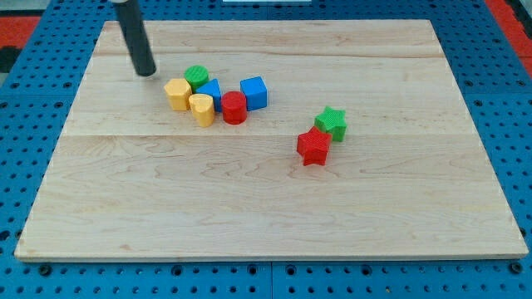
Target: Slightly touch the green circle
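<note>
Board of pale wood fills most of the view, lying on a blue pegboard. My tip rests near the board's upper left part; it is a plain dark rod end, so it has nothing to spread or pinch, and it touches no block. Just to the tip's right and slightly toward the view's bottom sits the green circle, near but apart from the tip. It tops a tight cluster: a yellow hexagon below and right of the tip, a second yellow block of rounded shape lower still, a blue block tucked behind it beside the circle, a red cylinder further right, and a blue cube at the cluster's far right edge. Well apart from the tip, toward the view's right and bottom, a green star and a red star stand touching each other.
</note>
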Robot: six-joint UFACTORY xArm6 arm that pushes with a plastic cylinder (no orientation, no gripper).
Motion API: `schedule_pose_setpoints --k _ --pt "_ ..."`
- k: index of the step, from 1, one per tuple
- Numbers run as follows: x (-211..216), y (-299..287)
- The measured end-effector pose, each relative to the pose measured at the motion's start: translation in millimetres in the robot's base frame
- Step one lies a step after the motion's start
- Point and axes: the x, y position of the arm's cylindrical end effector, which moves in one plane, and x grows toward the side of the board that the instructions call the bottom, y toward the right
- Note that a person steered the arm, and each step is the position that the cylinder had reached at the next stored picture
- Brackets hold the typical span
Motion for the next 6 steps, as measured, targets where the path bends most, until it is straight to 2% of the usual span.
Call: schedule_pose_setpoints --k 1,3,4,5,6 --pt "17.4 23.0" --pt "14.7 57.3" --pt "11.4 6.1" --pt "-33.2 18.7" --pt "-53.3 58.7"
